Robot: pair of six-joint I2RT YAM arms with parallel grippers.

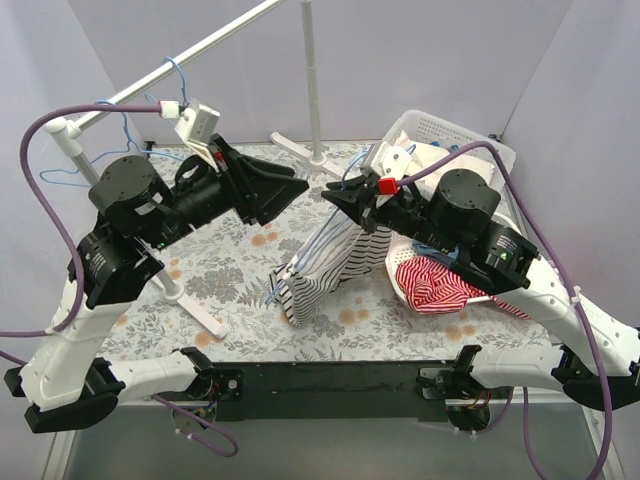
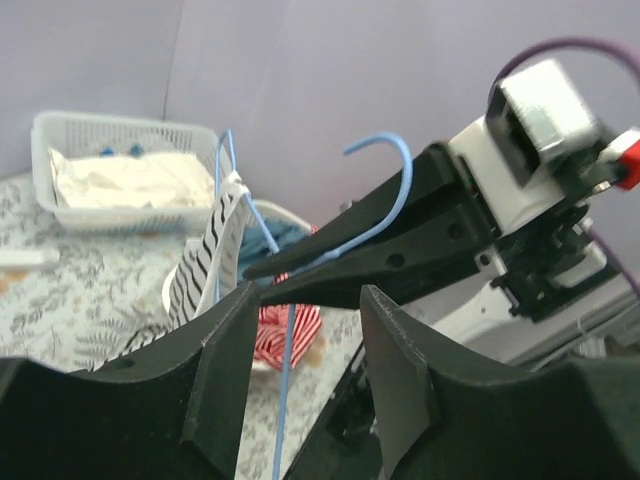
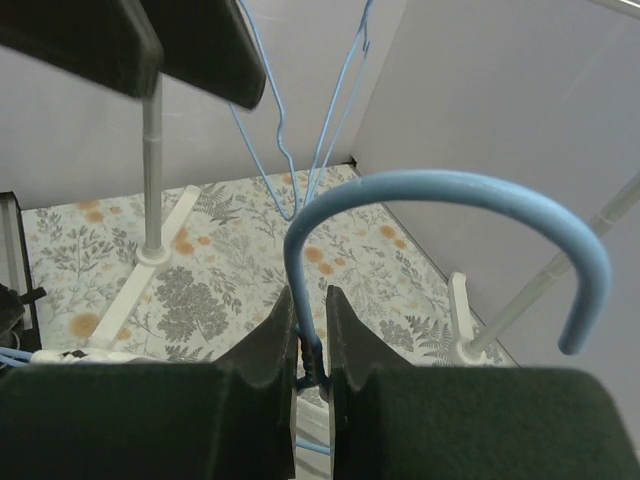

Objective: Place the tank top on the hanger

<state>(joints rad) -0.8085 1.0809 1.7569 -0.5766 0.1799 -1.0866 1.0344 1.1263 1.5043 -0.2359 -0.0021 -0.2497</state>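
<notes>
My right gripper (image 1: 330,197) is shut on the neck of a light-blue wire hanger (image 3: 312,345), just below its curved hook (image 3: 450,195), and holds it above the table. The white, black-striped tank top (image 1: 335,262) hangs from that hanger's frame with its lower part bunched on the table. In the left wrist view the tank top (image 2: 212,255) hangs over the blue wire (image 2: 286,400). My left gripper (image 1: 297,188) is open, facing the right gripper. Its fingers (image 2: 225,370) are short of the hanger wire, not touching it.
A red-and-white striped garment (image 1: 440,285) lies under my right arm. A white basket (image 1: 455,135) stands at the back right. A white clothes rail (image 1: 200,45) with spare blue hangers (image 1: 100,140) crosses the back left. Its stand feet (image 1: 190,300) rest on the floral tablecloth.
</notes>
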